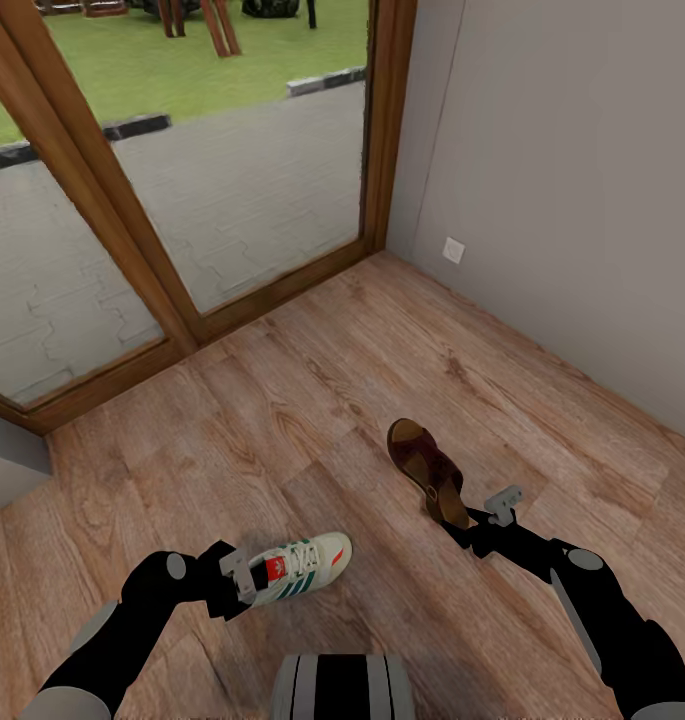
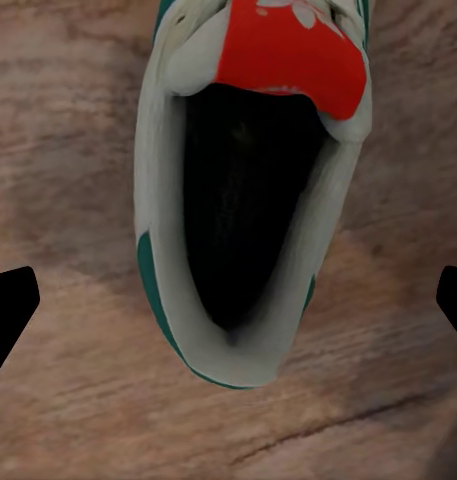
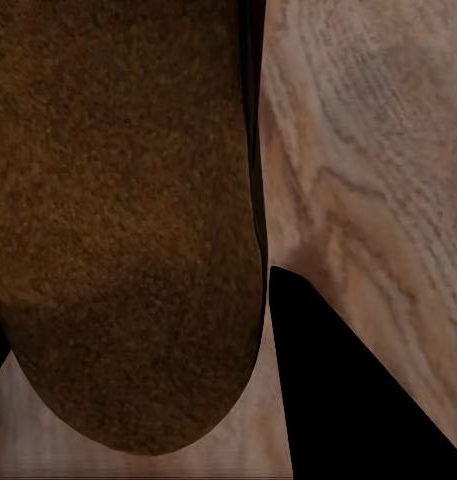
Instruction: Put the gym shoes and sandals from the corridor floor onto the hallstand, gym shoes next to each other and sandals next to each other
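Note:
One cream-white gym shoe (image 1: 300, 566) with green stripes and a red tongue label lies on the corridor floor (image 1: 312, 400). My left gripper (image 1: 244, 578) is at its heel. In the left wrist view that gripper (image 2: 228, 305) is open, its fingertips (image 2: 10, 305) wide on either side of the shoe's heel (image 2: 238, 360), clear of it. One brown sandal (image 1: 427, 468) lies further right on the floor. My right gripper (image 1: 464, 526) is at its heel end. Up close, the black fingers (image 3: 348, 400) press against the sides of the sandal's heel (image 3: 118, 220).
A wood-framed glass door (image 1: 132, 220) runs across the back left, with grey paving outside. A grey wall (image 1: 562, 180) with a white socket (image 1: 453, 250) closes the right side. My base (image 1: 342, 688) sits at the near edge. Bare planks lie between the two shoes.

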Available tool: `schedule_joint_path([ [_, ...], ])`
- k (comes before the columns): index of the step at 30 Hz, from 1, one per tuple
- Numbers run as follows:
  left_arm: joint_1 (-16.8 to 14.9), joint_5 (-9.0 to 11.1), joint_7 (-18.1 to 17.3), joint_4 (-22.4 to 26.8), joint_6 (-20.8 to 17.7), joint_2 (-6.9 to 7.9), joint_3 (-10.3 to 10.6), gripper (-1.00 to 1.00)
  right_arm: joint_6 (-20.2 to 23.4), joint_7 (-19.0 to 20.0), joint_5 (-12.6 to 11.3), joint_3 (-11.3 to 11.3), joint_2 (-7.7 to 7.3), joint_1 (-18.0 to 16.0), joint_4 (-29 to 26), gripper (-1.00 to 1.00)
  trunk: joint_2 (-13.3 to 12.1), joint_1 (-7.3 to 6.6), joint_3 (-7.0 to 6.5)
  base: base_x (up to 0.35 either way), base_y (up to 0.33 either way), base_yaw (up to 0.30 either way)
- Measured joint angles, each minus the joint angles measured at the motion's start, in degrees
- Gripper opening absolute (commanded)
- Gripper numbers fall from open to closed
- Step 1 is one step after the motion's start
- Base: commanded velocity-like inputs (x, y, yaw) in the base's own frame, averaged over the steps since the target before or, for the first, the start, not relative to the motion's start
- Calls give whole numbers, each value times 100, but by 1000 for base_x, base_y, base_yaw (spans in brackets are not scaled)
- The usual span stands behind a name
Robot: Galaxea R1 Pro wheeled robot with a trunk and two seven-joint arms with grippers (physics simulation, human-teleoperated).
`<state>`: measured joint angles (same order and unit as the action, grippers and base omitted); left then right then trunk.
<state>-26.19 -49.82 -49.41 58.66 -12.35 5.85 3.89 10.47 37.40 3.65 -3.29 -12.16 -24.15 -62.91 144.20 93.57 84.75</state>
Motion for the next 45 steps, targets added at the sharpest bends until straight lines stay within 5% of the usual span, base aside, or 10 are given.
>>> schedule_joint_path([
  [7, -6, 1, 35, 10, -1, -14, -4, 100, 45, 0, -33, -183, -2, -1, -80, -100, 2, 2, 46, 0, 0, 0],
  [11, -3, 1, 39, 11, -1, -30, -1, 100, 339, 2, -80, -361, 1, -1, -915, -100, 2, 2, 47, 0, 0, 0],
  [12, -5, 1, 39, 11, -1, -32, 3, 100, 537, 4, -119, -376, 5, -2, -1241, -100, 2, 2, 47, 0, 0, 0],
  [13, -6, 1, 40, 20, -1, -35, 7, 100, 1183, 10, -231, -393, 9, -1, -1898, -100, 2, 2, 47, 0, 0, 0],
  [15, -5, 1, 39, 25, -1, -40, 14, 100, 1570, 16, -391, -398, 10, -3, -2183, -100, 2, 2, 47, 0, 0, 0],
  [22, 0, 1, 39, 29, -1, -43, 41, 100, 2087, 40, -790, -404, 12, -16, -2315, -100, 2, 2, 48, 0, 0, 0],
  [32, 121, -161, 200, -29, -69, -46, 73, 100, 2086, 96, -833, -571, 52, -20, -2322, -100, 2, 2, 48, 0, 0, 0],
  [45, 98, -214, 22, 153, -54, -35, 56, 100, 2088, 87, -825, -407, 74, -20, -2311, -100, 2, 2, 48, 0, 0, 0],
])
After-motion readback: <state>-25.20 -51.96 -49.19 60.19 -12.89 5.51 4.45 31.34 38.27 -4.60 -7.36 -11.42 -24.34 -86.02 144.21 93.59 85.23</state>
